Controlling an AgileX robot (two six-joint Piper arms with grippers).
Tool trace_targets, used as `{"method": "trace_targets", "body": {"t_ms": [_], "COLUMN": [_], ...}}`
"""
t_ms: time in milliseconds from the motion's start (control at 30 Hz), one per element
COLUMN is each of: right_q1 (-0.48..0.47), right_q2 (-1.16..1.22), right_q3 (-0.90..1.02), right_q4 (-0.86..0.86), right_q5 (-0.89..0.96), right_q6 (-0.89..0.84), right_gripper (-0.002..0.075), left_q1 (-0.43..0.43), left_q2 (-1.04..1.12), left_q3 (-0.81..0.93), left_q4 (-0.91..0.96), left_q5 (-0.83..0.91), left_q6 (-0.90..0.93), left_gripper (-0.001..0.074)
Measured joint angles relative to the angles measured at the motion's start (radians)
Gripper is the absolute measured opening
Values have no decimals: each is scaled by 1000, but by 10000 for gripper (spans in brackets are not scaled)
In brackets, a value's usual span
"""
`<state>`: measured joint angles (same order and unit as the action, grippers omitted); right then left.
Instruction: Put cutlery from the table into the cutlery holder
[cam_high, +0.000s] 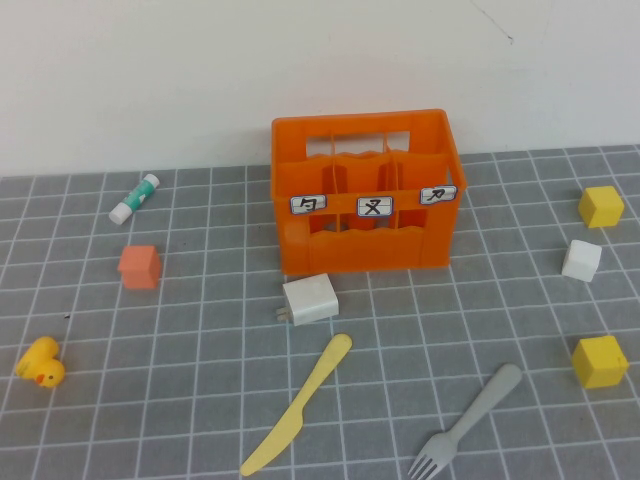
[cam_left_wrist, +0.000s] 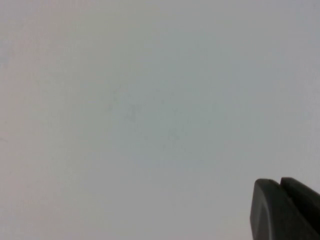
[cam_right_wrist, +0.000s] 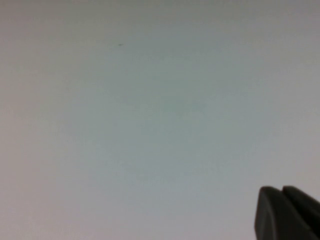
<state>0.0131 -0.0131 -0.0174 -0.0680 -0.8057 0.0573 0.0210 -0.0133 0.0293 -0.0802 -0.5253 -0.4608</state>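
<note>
Gridded grey desk (cam_high: 200, 330): your knife (cam_high: 296, 405) and fork (cam_high: 466, 421) are lying before the orange cutlery holder (cam_high: 365, 192); left gripper (cam_left_wrist: 286, 210) and right gripper (cam_right_wrist: 287, 212) are facing blank wall, fingers closed, empty.

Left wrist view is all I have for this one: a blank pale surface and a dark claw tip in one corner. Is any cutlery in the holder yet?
Observer: No. In the high view the pale yellow knife lies flat on the table, on the robot's side of the orange cutlery holder.
Reviewer: And the fork?
Observer: The grey fork lies on the table too, to the robot's right of the knife, tines toward the robot.
Reviewer: Where is the right claw?
Observer: The right claw is outside the high view, as is your left claw. The right wrist view shows it shut, holding nothing, facing a blank pale surface.
</note>
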Motion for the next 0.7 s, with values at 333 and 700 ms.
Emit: {"method": "trace_targets", "body": {"t_ms": [333, 700], "right_q1": [0, 0], "right_q2": [-2, 251], "right_q3": [-440, -645], "right_q4": [0, -11], "right_q5": [448, 1218], "right_q6": [-119, -209], "right_gripper": [-3, -3], "left_q1": [0, 0], "left_q2": [0, 127], "left_q3": [-247, -394], "left_q4": [278, 293], "left_q5": [333, 652], "left_q6": [-27, -43], "left_gripper": [-1, -1]}}
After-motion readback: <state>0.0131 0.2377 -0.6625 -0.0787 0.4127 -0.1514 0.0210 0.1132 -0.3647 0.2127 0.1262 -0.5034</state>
